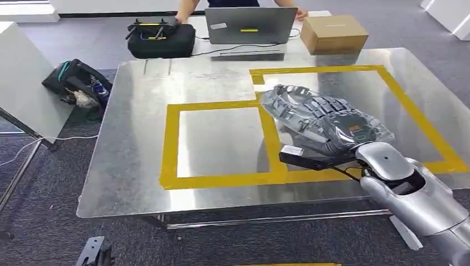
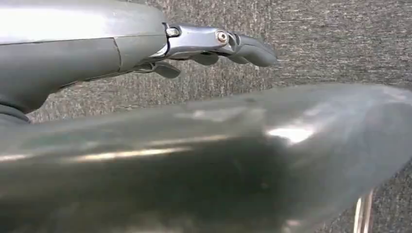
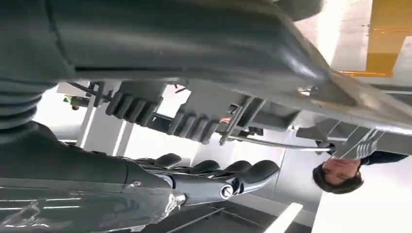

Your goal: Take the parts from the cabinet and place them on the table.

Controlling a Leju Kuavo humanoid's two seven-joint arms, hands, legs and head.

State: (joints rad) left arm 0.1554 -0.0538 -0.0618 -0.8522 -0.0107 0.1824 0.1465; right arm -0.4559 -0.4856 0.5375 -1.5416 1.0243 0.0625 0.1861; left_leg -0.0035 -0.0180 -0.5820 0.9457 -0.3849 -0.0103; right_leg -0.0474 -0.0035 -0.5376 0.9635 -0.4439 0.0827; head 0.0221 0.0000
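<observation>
Overhead, from the head view: my right hand (image 1: 327, 145) was out over the metal table (image 1: 127, 166), by the part (image 1: 324, 119) — a grey ribbed piece sealed in clear plastic wrap. The part was above the yellow tape (image 1: 221, 180), over the strip shared by the two taped rectangles, and I could not tell whether it touched the tabletop. Beyond the far edge stood a laptop (image 1: 250, 25), a cardboard box (image 1: 333, 33) and a black case (image 1: 161, 39); a person's hand (image 1: 302, 14) rested near the laptop. A dark bag (image 1: 77, 83) lay on the carpet beside the table.

Left wrist view: my left hand (image 2: 214, 46) hung over grey carpet (image 2: 316, 39), fingers held out nearly straight, nothing in them.

Right wrist view: dark fingers (image 3: 223, 170) were stretched out, with a gap between them and the part's ribbed surface — the grip looked open. Yellow tape showed in one corner.
</observation>
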